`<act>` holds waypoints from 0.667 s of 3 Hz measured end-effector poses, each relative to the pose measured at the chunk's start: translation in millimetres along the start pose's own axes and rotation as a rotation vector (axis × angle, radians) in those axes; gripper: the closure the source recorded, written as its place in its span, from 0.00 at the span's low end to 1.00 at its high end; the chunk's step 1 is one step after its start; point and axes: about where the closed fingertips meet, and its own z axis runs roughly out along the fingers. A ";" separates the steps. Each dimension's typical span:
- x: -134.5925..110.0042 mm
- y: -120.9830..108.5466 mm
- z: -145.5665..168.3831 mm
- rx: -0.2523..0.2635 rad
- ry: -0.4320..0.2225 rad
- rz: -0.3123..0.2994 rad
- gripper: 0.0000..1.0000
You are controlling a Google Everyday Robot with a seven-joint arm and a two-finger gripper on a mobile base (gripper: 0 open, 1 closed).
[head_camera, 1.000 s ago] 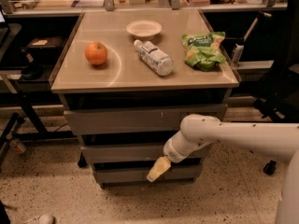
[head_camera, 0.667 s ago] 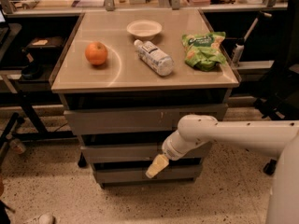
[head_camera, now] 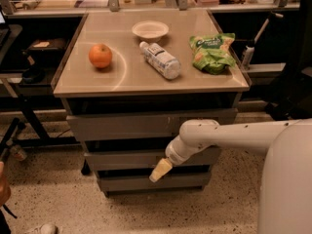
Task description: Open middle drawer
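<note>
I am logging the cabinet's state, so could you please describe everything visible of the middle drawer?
The middle drawer shows a plain grey, metal-looking front panel, flat and handleless, between the top drawer and bottom drawer. It does not look pulled out. The gripper sits before its lower edge, near the middle; contact cannot be confirmed.

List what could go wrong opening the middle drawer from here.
The gripper sits at the lower edge of the middle drawer, just above the bottom drawer; it might hook the wrong front. The front shows no handle, so it could slip off. A jerk may roll the bottle lying on the tabletop.
</note>
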 end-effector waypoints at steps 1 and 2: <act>-2.9 -26.4 37.3 0.011 0.010 0.004 0.00; 1.0 -32.7 44.8 0.008 0.020 0.005 0.00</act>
